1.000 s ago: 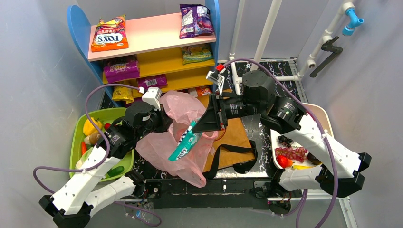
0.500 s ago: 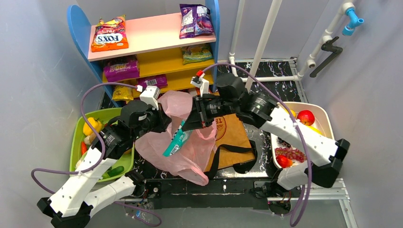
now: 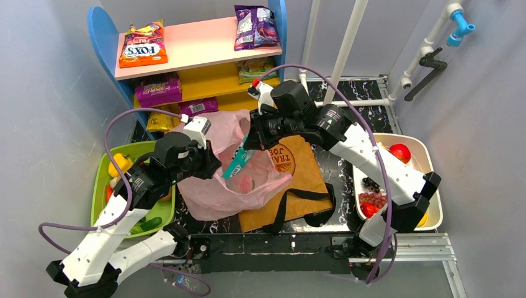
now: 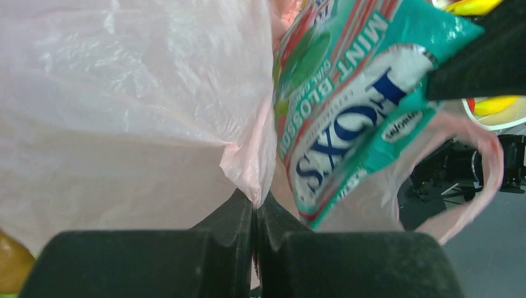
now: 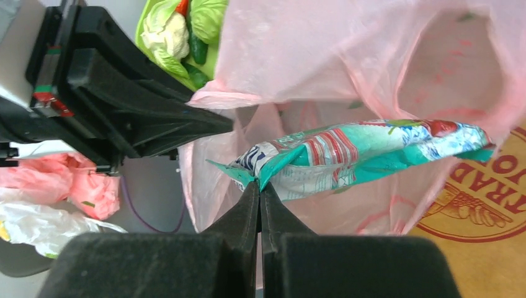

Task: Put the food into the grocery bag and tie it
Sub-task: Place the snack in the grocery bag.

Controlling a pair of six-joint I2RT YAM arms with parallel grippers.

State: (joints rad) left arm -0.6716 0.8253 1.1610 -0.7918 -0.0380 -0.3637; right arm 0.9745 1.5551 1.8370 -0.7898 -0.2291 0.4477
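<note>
The translucent pink grocery bag (image 3: 229,186) lies open in the middle, partly over the brown paper bag (image 3: 298,180). My left gripper (image 3: 211,162) is shut on the bag's rim (image 4: 251,167) and holds it up. My right gripper (image 3: 247,144) is shut on the corner of a teal mint snack packet (image 3: 234,165), which hangs into the bag's mouth. The packet takes up the upper right of the left wrist view (image 4: 360,105) and shows in the right wrist view (image 5: 366,155) with the bag (image 5: 347,56) around it. A reddish item (image 3: 245,185) shows through the plastic inside the bag.
A green tray (image 3: 102,180) with vegetables and fruit sits at the left. A white tray (image 3: 428,161) with grapes, an apple and other fruit is at the right. A shelf (image 3: 198,43) with snack packets stands behind. White pipes (image 3: 347,37) rise at the back right.
My right gripper has carried the teal packet down and toward the shelf, from over the bag's front to above its open mouth. My left gripper has kept hold of the rim, and the bag has opened wider.
</note>
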